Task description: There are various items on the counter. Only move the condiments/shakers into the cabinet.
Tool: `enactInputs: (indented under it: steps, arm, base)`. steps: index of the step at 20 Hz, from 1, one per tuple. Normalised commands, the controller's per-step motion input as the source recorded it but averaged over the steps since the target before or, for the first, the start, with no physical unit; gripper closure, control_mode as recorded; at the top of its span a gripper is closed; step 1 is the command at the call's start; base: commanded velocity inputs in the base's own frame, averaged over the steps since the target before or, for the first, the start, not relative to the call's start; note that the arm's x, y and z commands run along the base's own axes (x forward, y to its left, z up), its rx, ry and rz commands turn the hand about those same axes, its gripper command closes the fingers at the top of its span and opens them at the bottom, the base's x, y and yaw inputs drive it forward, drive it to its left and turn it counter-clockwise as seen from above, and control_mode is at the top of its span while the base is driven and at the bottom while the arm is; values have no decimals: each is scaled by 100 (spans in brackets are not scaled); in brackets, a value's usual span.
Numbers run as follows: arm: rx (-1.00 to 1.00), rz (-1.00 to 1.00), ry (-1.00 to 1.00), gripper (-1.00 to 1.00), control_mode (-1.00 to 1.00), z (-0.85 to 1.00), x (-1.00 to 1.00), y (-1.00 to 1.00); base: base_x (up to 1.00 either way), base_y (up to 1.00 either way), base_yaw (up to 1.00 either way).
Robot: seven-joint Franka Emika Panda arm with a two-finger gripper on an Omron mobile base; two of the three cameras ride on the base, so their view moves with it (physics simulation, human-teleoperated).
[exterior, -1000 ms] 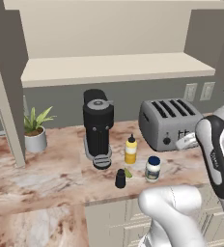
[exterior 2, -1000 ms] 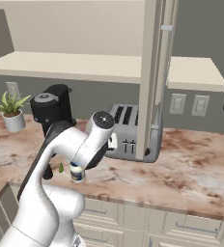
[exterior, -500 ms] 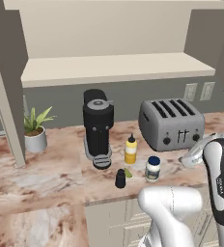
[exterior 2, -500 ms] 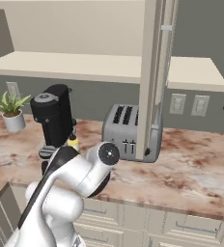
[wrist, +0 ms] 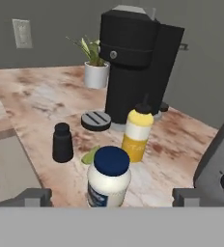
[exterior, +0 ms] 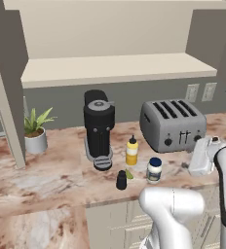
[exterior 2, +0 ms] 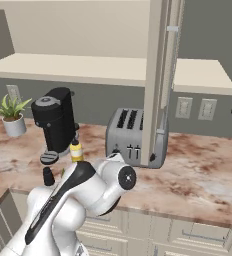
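I take the coffee machine [wrist: 135, 62] as my landmark. Through the hand camera my gripper [wrist: 112, 197] stands spread wide with nothing between its fingertips [wrist: 34, 197], and the white jar [wrist: 108, 176] with its dark blue lid sits straight ahead, nearest to me. Its label shows a blue patch, but I cannot read any writing on it. The yellow squeeze bottle [wrist: 138, 133] stands just in front of the machine, the black shaker [wrist: 62, 142] off to its front left on the counter [wrist: 41, 101], a green piece [wrist: 91, 155] between shaker and jar. All three containers are on the counter; the cabinet [exterior: 120, 68] shelf hangs above the machine.
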Motion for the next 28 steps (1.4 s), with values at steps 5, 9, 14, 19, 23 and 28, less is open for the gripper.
enactInputs:
  steps: [5, 9, 14, 19, 23, 28]
  arm:
    - [-1, 21, 2, -100, -100, -5, 5, 7]
    - [0, 16, 14, -100, -100, -9, 31, 17]
    - [0, 12, 16, -100, -100, -10, 40, 14]
    - [0, 11, 13, -100, -100, -15, 21, 6]
    - [0, 10, 10, -100, -100, -20, 1, 0]
    - [0, 9, 10, -100, -100, -16, 0, 6]
  base:
    - [0, 0, 0]
    - [0, 0, 0]
    - [0, 0, 0]
    - [0, 0, 0]
    - [0, 0, 0]
    - [0, 0, 0]
